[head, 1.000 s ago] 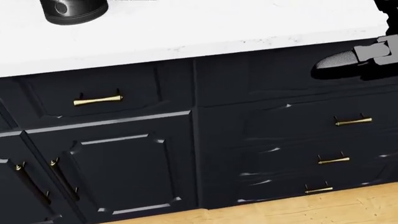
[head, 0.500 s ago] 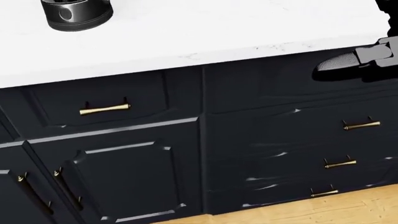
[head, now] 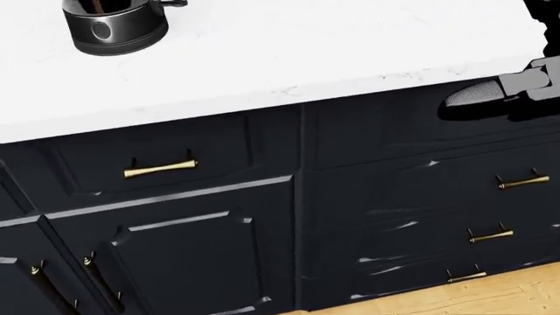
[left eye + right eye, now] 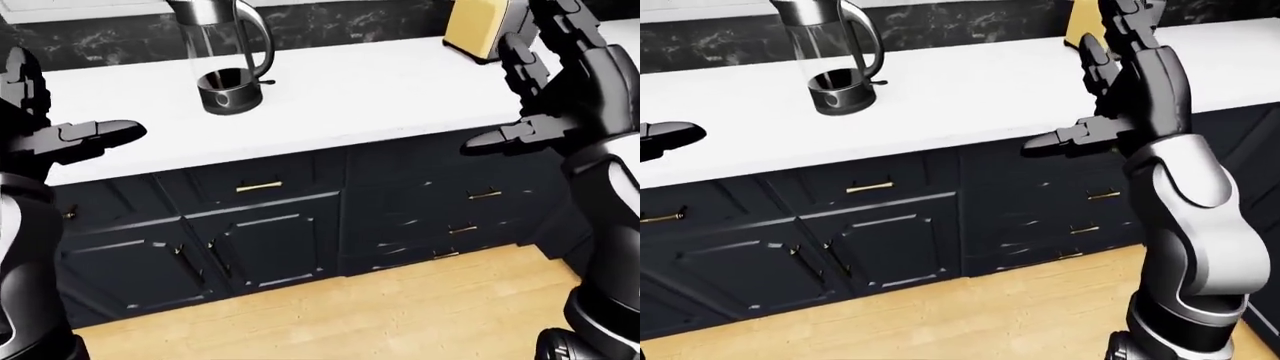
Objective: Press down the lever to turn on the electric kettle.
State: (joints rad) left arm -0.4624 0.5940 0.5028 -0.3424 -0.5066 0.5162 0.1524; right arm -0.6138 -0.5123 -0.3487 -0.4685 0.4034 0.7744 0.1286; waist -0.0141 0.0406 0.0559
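Observation:
The electric kettle [image 4: 228, 56] stands on the white counter [image 4: 380, 90] at the upper left of the left-eye view. It has a glass body, a steel top, a curved handle and a black base [image 3: 113, 29]. A small black lever [image 4: 266, 81] sticks out low on its right side, under the handle. My left hand [image 4: 75, 105] is open, held up at the left edge, short of the counter and left of the kettle. My right hand [image 4: 510, 90] is open with fingers spread, raised at the right, far from the kettle. One of its fingertips [image 3: 477, 93] shows in the head view.
A yellow toaster [image 4: 480, 26] stands on the counter at the upper right. Dark cabinets with brass handles [image 3: 159, 168] and drawers [image 3: 523, 182] run below the counter edge. A wood floor [image 4: 380, 315] lies below them. A dark marbled backsplash [image 4: 340, 22] runs behind the counter.
The whole head view has shifted: counter, cabinets and kettle base slid down and to the right in the picture, so the camera moved. More of the kettle base shows. The right fingertip stays near the right edge.

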